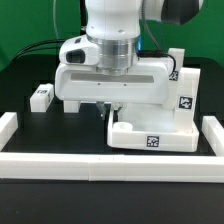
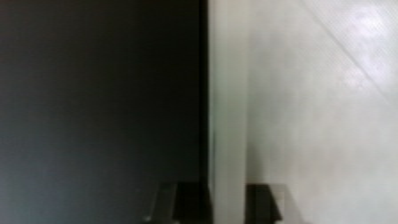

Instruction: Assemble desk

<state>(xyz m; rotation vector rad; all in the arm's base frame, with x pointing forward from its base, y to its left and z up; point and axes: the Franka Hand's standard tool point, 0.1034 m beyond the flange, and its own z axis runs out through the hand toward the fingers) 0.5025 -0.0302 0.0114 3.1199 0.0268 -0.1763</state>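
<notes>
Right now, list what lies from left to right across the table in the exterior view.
Left border rail → leg block → desk slab → right border rail.

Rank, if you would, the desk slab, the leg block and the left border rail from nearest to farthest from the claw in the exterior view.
From the claw:
1. The desk slab, right beside it, toward the exterior view's right.
2. The leg block, off to the exterior view's left.
3. The left border rail, beyond the leg block, farthest left.
</notes>
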